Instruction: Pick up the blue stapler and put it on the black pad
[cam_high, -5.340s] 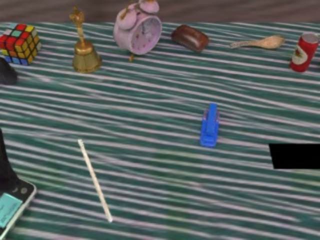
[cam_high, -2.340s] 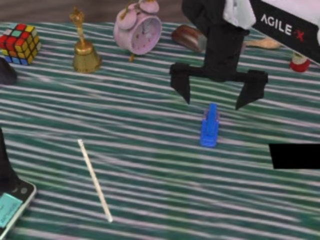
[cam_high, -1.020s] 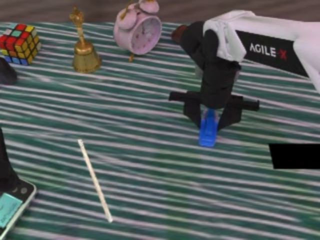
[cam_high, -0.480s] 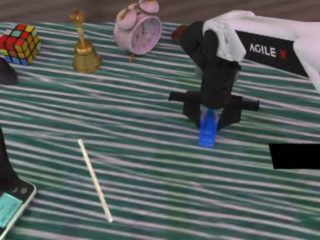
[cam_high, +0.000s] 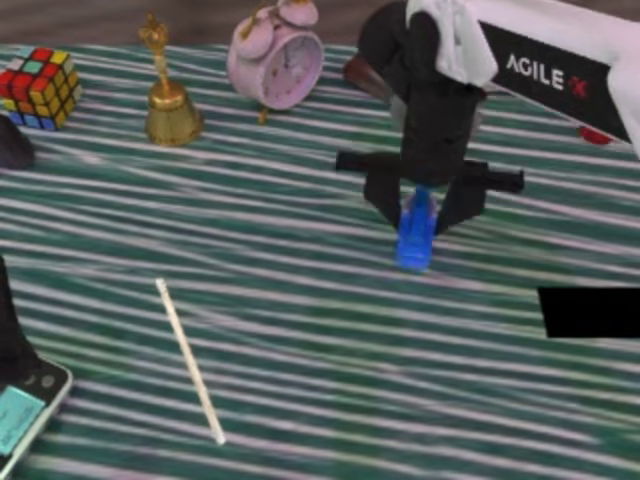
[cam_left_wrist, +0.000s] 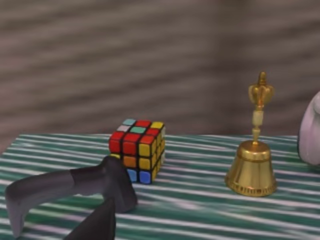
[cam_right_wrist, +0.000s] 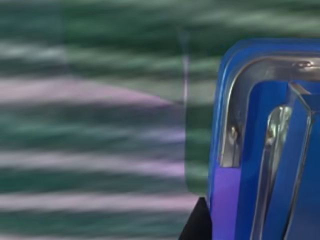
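The blue stapler (cam_high: 415, 240) hangs a little above the striped green cloth, right of the middle in the top view. My right gripper (cam_high: 418, 212) is shut on its far half, one black finger on each side. The right part of the right wrist view is filled with the stapler (cam_right_wrist: 270, 150), with a black fingertip (cam_right_wrist: 198, 226) pressed against its side. The black pad (cam_high: 592, 312) lies flat at the right edge, nearer than the stapler and apart from it. My left arm (cam_high: 10, 340) stays parked at the left edge.
Along the far side stand a colour cube (cam_high: 40, 88), a gold bell (cam_high: 170, 105) and a pink alarm clock (cam_high: 276, 62). A white stick (cam_high: 190, 362) lies left of centre. A teal-screen phone (cam_high: 22, 415) sits at the near left corner. The right arm covers most of a red can (cam_high: 595, 133).
My right gripper came down, shut on the stapler, and in the last half second has risen with it, lifting it off the cloth. The left arm has not moved.
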